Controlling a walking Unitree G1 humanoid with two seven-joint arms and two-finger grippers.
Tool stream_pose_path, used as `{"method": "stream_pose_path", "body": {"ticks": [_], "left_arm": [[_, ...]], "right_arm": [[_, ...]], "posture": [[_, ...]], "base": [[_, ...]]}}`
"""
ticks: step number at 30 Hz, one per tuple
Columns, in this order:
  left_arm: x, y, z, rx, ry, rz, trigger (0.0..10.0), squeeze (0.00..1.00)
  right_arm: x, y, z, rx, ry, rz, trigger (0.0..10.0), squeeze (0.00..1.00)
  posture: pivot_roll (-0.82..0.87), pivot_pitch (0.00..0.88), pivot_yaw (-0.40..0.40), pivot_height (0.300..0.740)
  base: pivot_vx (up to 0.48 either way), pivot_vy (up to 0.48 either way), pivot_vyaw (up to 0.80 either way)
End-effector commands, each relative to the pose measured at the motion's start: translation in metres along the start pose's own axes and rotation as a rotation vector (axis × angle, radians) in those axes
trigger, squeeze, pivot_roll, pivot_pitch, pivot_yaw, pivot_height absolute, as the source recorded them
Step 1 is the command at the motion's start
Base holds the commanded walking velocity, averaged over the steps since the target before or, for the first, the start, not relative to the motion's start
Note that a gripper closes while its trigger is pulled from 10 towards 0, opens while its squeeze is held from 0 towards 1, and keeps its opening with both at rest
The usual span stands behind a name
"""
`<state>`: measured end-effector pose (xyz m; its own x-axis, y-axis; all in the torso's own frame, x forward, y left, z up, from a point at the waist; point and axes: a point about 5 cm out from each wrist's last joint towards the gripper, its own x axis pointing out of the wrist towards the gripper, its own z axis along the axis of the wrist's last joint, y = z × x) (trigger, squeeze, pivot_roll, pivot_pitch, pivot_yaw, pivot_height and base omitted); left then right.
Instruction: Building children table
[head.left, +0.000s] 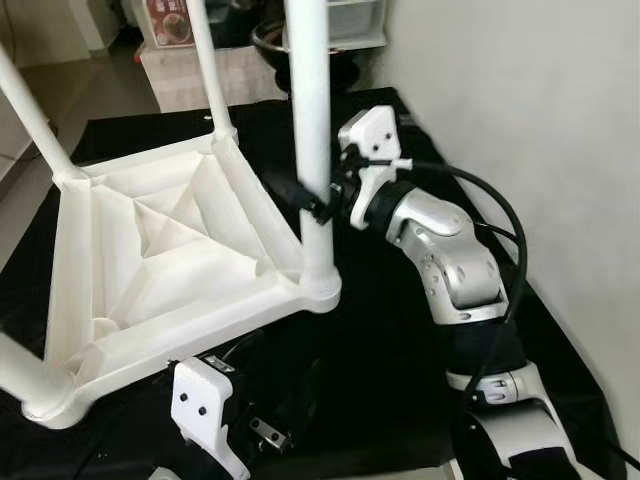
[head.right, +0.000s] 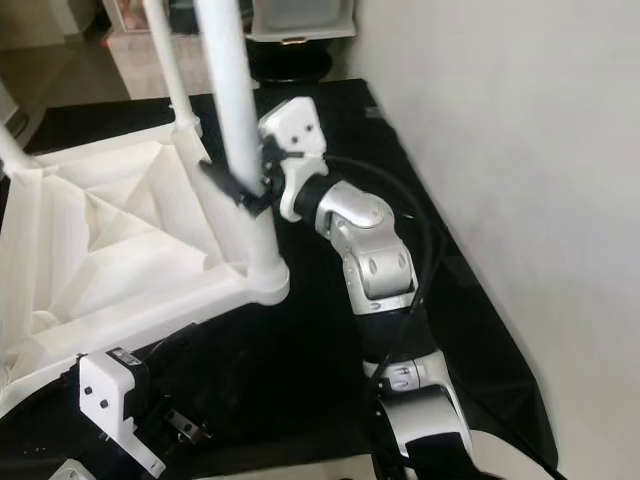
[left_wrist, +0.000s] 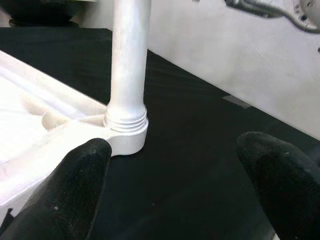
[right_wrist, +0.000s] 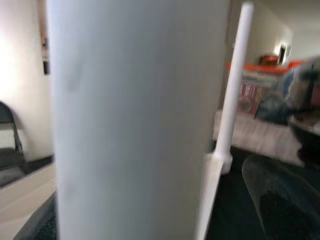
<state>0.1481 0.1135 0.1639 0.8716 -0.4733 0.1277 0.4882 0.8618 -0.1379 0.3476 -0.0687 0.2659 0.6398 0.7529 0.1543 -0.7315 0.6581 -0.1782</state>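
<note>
A white plastic children's table lies upside down on a black cloth, its legs pointing up. My right gripper is open around the near-right leg, a little above its corner socket. In the right wrist view this leg sits right against the camera, with one black finger beside it. My left gripper is open, low by the table's front edge, facing the threaded base of that leg. Nothing is between its fingertips. Its white wrist housing shows below the table.
A white wall runs close along the right side of the cloth. Other upright legs stand at the far corners. A dark bowl and a red-labelled box sit behind the table. Pale floor lies at the left.
</note>
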Motion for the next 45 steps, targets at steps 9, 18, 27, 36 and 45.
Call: {"method": "stream_pose_path", "body": {"ticks": [9, 18, 27, 36, 45], "left_arm": [[0.0, -0.001, -0.003, -0.013, 0.017, -0.001, 10.0, 0.0], [-0.001, -0.003, -0.004, -0.015, 0.014, 0.012, 10.0, 0.0], [0.0, -0.003, -0.004, -0.016, 0.014, 0.008, 10.0, 0.0], [-0.001, -0.004, -0.004, -0.02, 0.015, 0.008, 10.0, 0.0], [-0.003, -0.002, -0.003, -0.021, 0.018, 0.007, 10.0, 0.0]], "right_arm": [[-0.001, 0.0, -0.011, -0.027, 0.045, 0.527, 10.0, 0.0], [-0.002, -0.017, -0.016, -0.049, 0.127, 0.567, 10.0, 0.0], [-0.002, -0.011, -0.033, 0.006, 0.165, 0.658, 0.0, 0.0], [-0.017, -0.016, -0.046, 0.085, 0.17, 0.601, 0.0, 0.0], [-0.054, 0.009, -0.08, 0.018, 0.253, -0.243, 0.0, 0.0]], "posture": [[0.07, 0.122, 0.003, 0.74], [0.07, 0.13, -0.006, 0.74], [0.06, 0.131, -0.01, 0.74], [0.04, 0.14, -0.013, 0.74], [0.02, 0.148, -0.002, 0.74]], "base": [[0.0, 0.0, 0.0], [0.0, 0.0, 0.0], [0.0, 0.0, 0.0], [0.0, 0.0, 0.0], [0.0, 0.0, 0.0]]}}
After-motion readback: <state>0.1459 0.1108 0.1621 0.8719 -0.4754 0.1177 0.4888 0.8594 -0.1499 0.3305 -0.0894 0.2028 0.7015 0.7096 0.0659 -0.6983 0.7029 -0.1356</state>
